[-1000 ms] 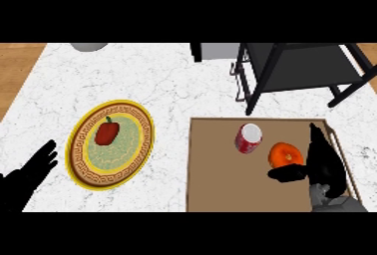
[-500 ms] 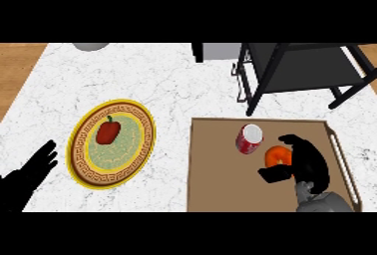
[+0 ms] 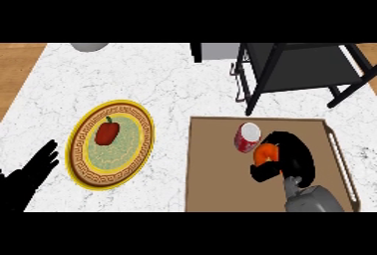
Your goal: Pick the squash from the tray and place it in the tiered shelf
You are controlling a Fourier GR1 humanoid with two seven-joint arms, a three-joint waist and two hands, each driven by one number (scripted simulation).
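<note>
**Grasp step: squash still on tray, not yet lifted**

- Counter (image 3: pixel 184 79): white marble top, carries all items below.
- Tiered shelf (image 3: pixel 302 67): black frame, dark flat tier, far right of counter, beyond tray's far edge. Goal spot; holds nothing visible.
- Tray (image 3: pixel 221 174): brown, rectangular, pale rail on its right side. Near-right of counter, just in front of shelf.
- Plate (image 3: pixel 143 144): yellow rim, green centre, left of tray, apart from it. Red pepper (image 3: pixel 107 132) lies on it. Not part of task.
- R hand (image 3: pixel 290 157): over tray, black fingers curled round squash from the right and far side, thumb below it.
- L hand (image 3: pixel 29 172): lower-left edge of view, fingers straight, resting on counter.
- Can (image 3: pixel 248 137): red, white top, upright on tray, just beside squash on its left.
- Squash (image 3: pixel 266 153): orange, mid-tray, mostly hidden by R hand. Long axis and heading: cannot tell, only a rounded patch shows.

Step, by my read: grip closing/closed, lift pending. Next move calls for raising straight up w/o knocking can, then carrying away from body toward shelf tier, clearing the frame posts.
</note>
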